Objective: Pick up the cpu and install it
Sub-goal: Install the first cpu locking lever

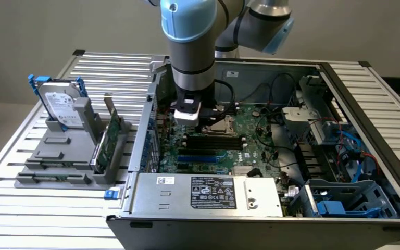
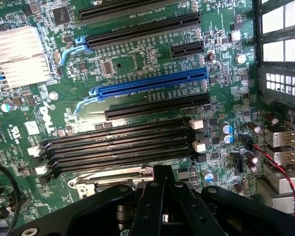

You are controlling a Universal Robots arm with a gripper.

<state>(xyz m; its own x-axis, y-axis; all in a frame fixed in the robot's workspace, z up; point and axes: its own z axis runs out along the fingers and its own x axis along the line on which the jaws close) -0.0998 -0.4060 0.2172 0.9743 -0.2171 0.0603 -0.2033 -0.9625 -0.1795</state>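
Hand [image 2: 162,189] is closed right over the socket [image 2: 110,178] near the RAM slots [image 2: 120,145]; you keep it square and hold still, no side load.

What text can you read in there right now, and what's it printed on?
Motherboard: a white logo that looks like "DELL"; the slot lettering is too small to read.
Power supply label: print too small.
White sticker on the power supply: unreadable.
Hard drive label: blurred.
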